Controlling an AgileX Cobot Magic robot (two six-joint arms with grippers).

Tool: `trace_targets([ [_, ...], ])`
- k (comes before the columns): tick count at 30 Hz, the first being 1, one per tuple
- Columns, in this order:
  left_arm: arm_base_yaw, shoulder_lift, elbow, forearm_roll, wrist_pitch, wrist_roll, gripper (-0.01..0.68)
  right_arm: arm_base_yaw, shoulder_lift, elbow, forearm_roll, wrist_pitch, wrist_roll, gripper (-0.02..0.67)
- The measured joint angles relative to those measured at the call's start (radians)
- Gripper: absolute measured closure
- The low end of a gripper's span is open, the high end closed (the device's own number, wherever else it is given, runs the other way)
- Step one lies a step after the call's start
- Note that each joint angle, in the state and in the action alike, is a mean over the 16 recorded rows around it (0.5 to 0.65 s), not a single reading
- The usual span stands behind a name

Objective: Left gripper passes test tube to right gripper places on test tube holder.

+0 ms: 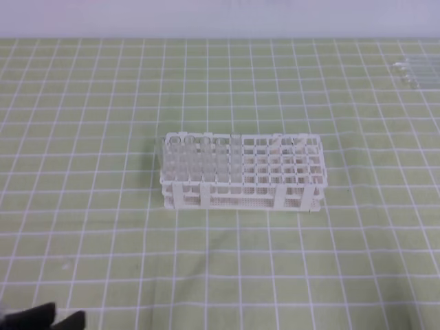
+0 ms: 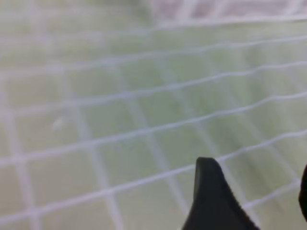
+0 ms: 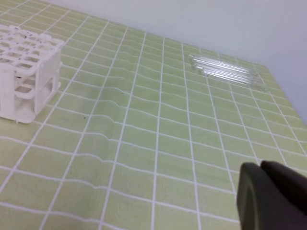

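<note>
Several clear test tubes (image 3: 225,72) lie at two o'clock of the test tube holder (image 1: 240,172); we see our left gripper (image 2: 254,201) spread wide, right gripper (image 3: 261,194) closed, both empty.

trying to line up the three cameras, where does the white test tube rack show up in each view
Exterior high: the test tube holder stands mid-frame on the green grid mat.
Left wrist: only a blurred pale lattice at the top edge, possibly the rack; I cannot be sure.
Right wrist: one end of it sits at the upper left.
Shared landmark: the mat's white grid lines, seen in all three views.
</note>
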Motion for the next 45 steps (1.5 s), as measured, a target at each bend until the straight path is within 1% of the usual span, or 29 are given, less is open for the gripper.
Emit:
trace_targets([
  [5,0.160,-0.105,0.028,-0.152,0.024,0.160,0.336,0.000,0.000,0.000,0.000,0.000,0.000,0.665],
  [8,0.271,-0.189,0.042,-0.242,0.032,0.268,0.361,0.000,0.000,0.000,0.001,0.000,0.000,0.665],
  [12,0.399,-0.306,0.059,-0.332,0.030,0.418,0.437,0.000,0.000,0.000,0.001,0.000,-0.001,0.666],
  [14,0.449,-0.354,0.068,-0.371,0.030,0.495,0.478,0.000,0.000,0.000,0.001,0.000,-0.001,0.666],
  [16,0.485,-0.391,0.076,-0.403,0.036,0.557,0.519,0.000,0.000,0.000,0.001,0.000,-0.001,0.666],
  [21,0.524,-0.448,0.094,-0.446,0.071,0.667,0.620,0.000,0.000,0.000,0.002,0.000,-0.002,0.666],
  [24,0.534,-0.463,0.097,-0.460,0.089,0.729,0.659,0.000,0.000,0.000,0.002,0.000,-0.002,0.666],
  [29,0.557,-0.459,0.096,-0.496,0.113,0.810,0.670,0.000,0.000,0.000,0.002,0.000,-0.002,0.666],
  [32,0.574,-0.457,0.095,-0.529,0.120,0.827,0.671,0.000,0.000,0.000,0.003,0.000,-0.002,0.666],
  [40,0.613,-0.452,0.093,-0.608,0.106,0.805,0.671,0.000,0.000,0.000,0.003,0.000,-0.002,0.666],
  [45,0.618,-0.459,0.095,-0.594,0.090,0.775,0.671,0.000,0.000,0.000,0.003,0.000,-0.002,0.666],
])
